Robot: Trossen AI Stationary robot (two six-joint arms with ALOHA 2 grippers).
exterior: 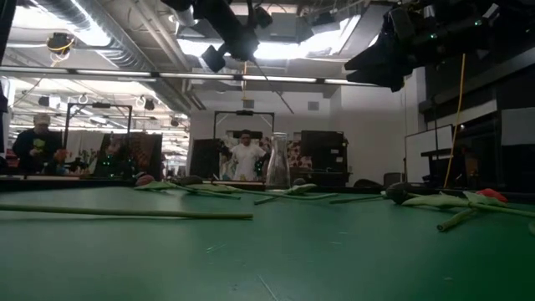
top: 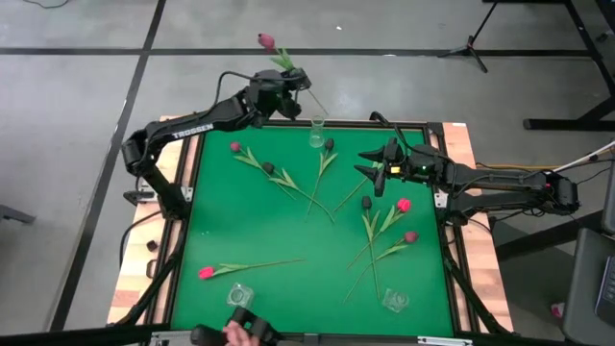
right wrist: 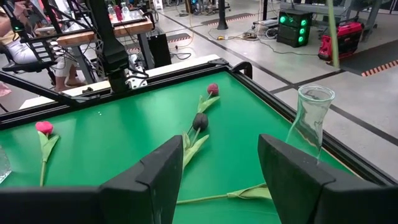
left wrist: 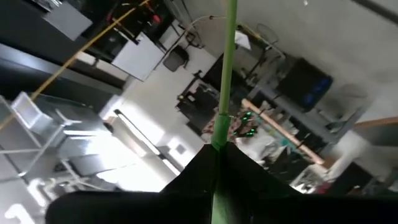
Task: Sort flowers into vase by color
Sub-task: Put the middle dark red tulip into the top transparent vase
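Note:
My left gripper (top: 281,88) is raised over the table's far edge, shut on a tulip with a mauve-pink head (top: 265,40). The tulip's lower stem end (top: 319,115) hangs just above a clear glass vase (top: 317,135) standing at the far middle. My right gripper (top: 378,169) is open and empty above the mat, right of that vase (right wrist: 309,121). Several tulips lie flat on the green mat (top: 240,221): pink ones (top: 234,147) (top: 205,273), dark ones (top: 268,168) (top: 329,144) (top: 366,203), a red one (top: 404,205) and a mauve one (top: 410,236). My left gripper pinches the tulip's green stem (left wrist: 217,134) between its two fingers, about midway along it, below the leaves. The stem runs out past the fingertips. The tulip is lifted clear and tilted, with its head beyond the far edge and its lower end toward the vase.
Two more clear glass vases stand near the front edge, one at the left (top: 240,294) and one at the right (top: 395,301). A person's hand (top: 234,333) shows at the near edge. A raised dark frame (top: 192,192) borders the mat. People stand in the room beyond (exterior: 246,157).

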